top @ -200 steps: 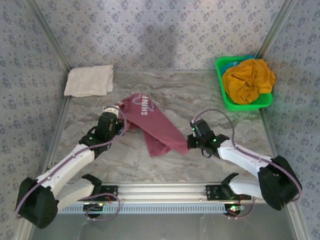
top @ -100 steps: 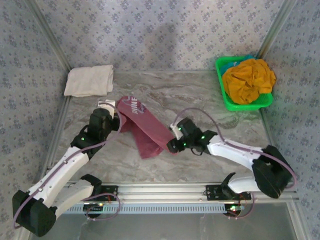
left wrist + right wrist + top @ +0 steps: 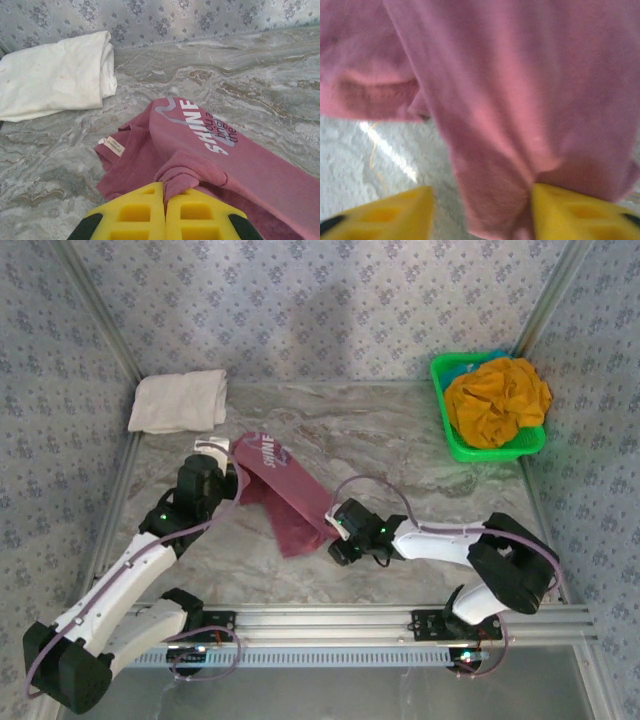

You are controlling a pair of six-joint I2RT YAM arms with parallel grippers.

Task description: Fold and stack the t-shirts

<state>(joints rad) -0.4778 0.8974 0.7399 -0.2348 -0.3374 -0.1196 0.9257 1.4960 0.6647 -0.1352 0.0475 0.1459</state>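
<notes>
Top external view: grey marbled counter point(image 3: 400, 430), limp maroon cloth tee point(image 3: 285, 485) w/ SHINE print draped mid-counter btwn arms. Soft, light, prob. slippy; pinch hems or shoulders. Folded cream-white tee point(image 3: 180, 400) far-left corner; crumpled mustard-orange tee point(image 3: 497, 398) in green plastic basket point(image 3: 441, 380). L claw point(image 3: 164, 197) clenched on maroon cloth; R claw point(image 3: 480, 210) parted, cloth btwn fingers.

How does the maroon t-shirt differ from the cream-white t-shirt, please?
The maroon t-shirt carries a SHINE print; the cream-white t-shirt looks plain. The maroon one hangs loose and rumpled mid-table; the cream-white one sits folded at the far left corner. The left gripper pinches the maroon one; the cream-white one lies untouched. Only the cream-white one rests fully on the table.
</notes>
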